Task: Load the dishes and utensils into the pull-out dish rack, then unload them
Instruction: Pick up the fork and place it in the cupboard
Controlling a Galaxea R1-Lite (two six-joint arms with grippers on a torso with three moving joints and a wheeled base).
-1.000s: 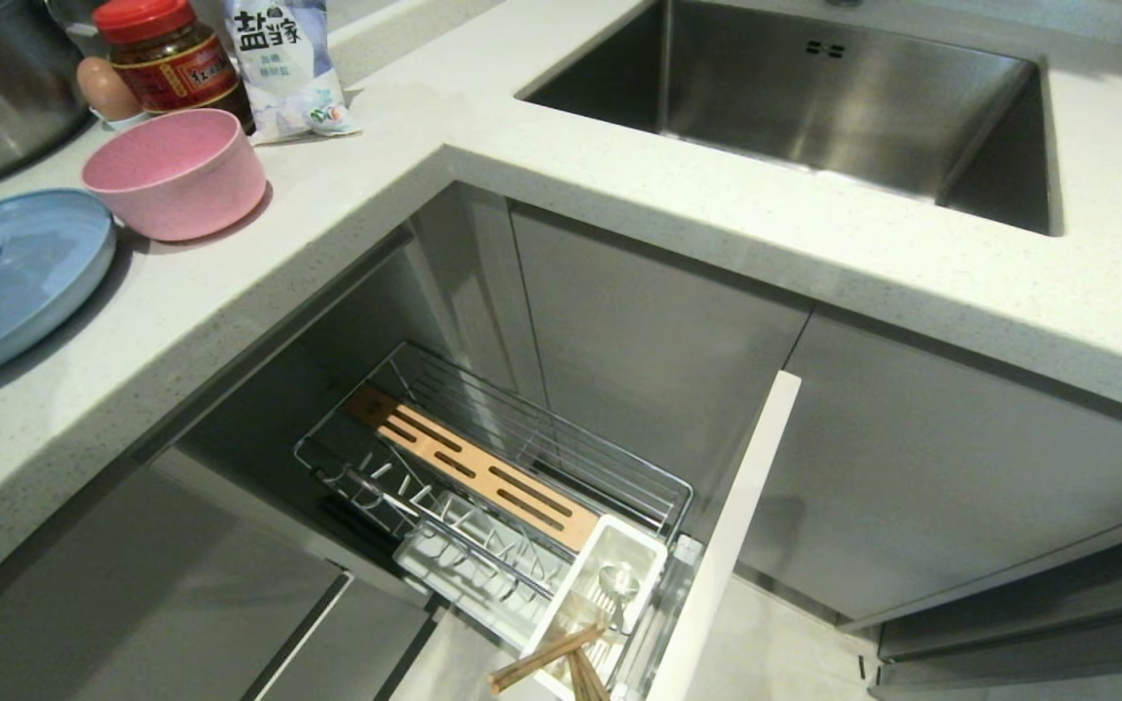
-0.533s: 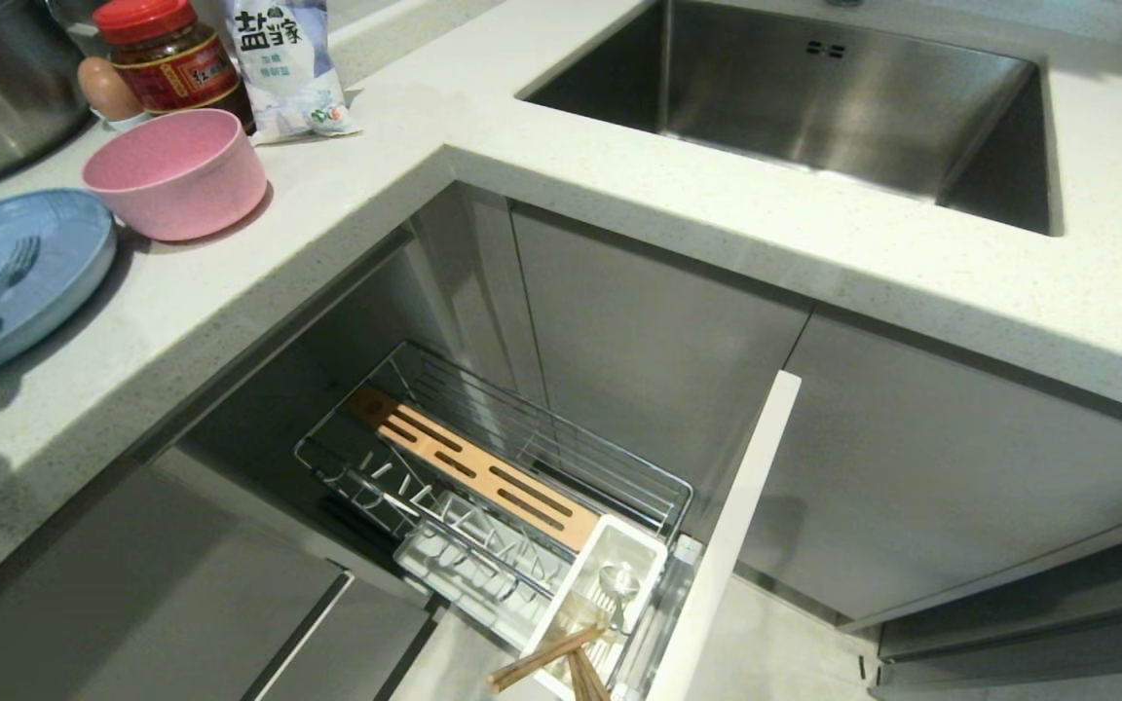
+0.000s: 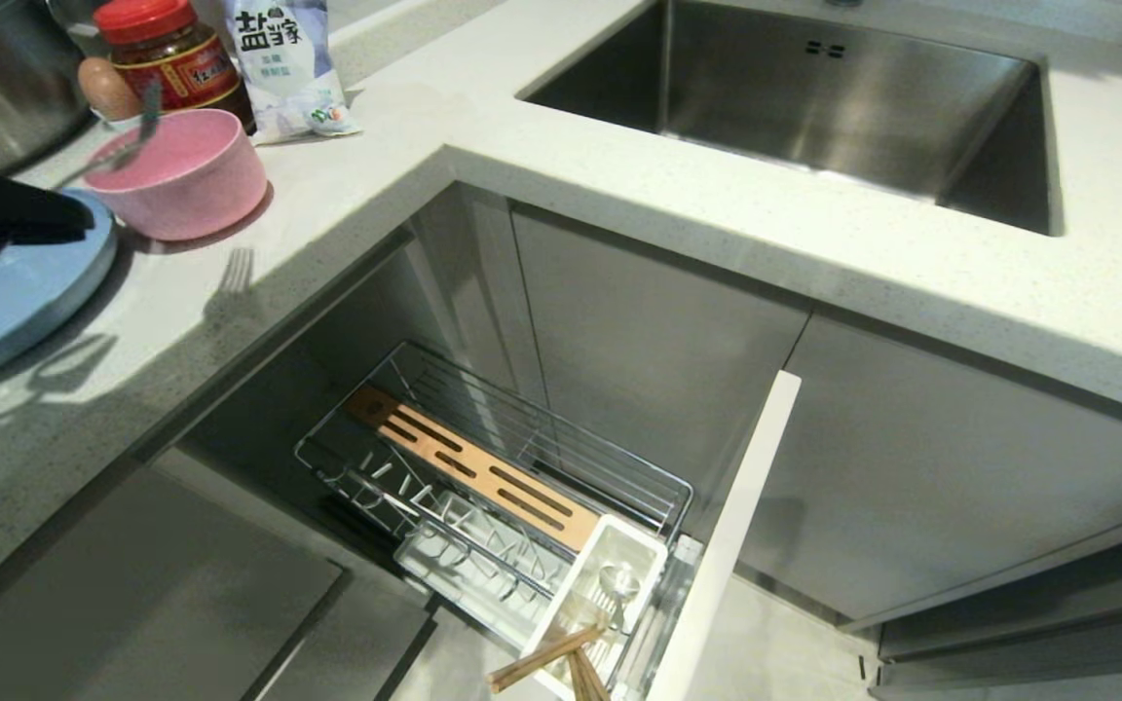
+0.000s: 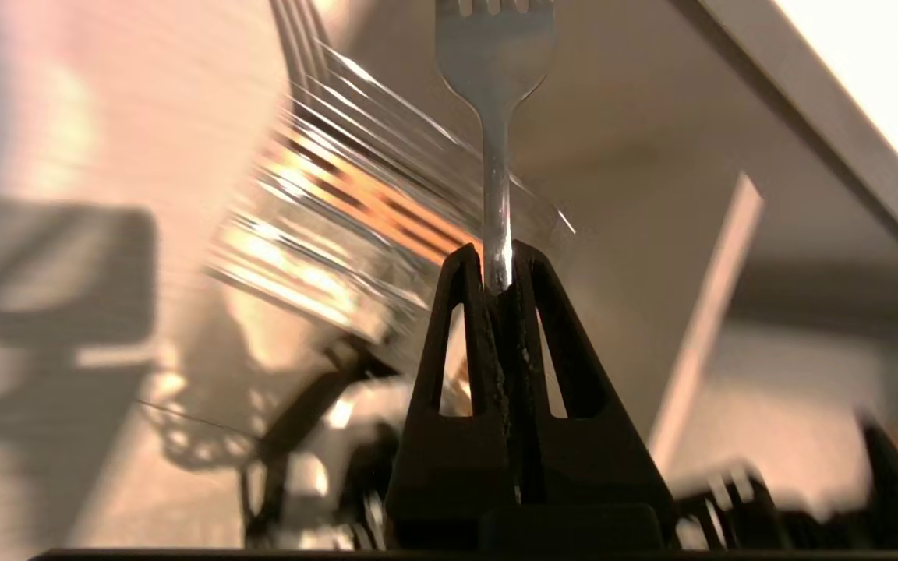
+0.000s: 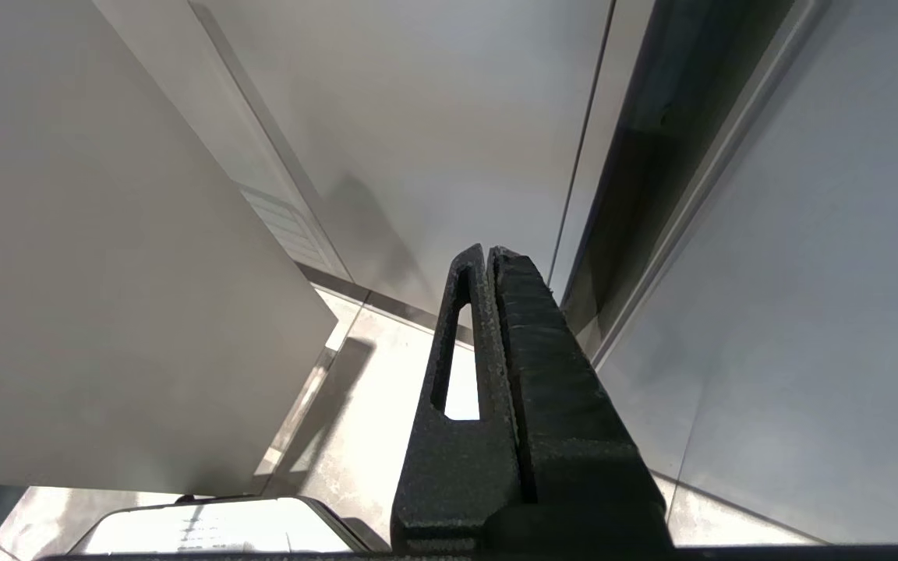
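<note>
Left gripper [image 4: 498, 269] pinches the fork [image 4: 495, 117] by its handle, above the counter beside the pink bowl [image 3: 176, 175]; tines apparently blurred. Right gripper [image 5: 488, 257] pressed together, empty, near the cabinet fronts.

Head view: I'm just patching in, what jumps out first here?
The left gripper, shut on a silver fork, reaches in from the left edge over the blue plate, beside the pink bowl on the counter. Below, the pull-out dish rack stands open, its white caddy holding wooden chopsticks and a spoon.
</note>
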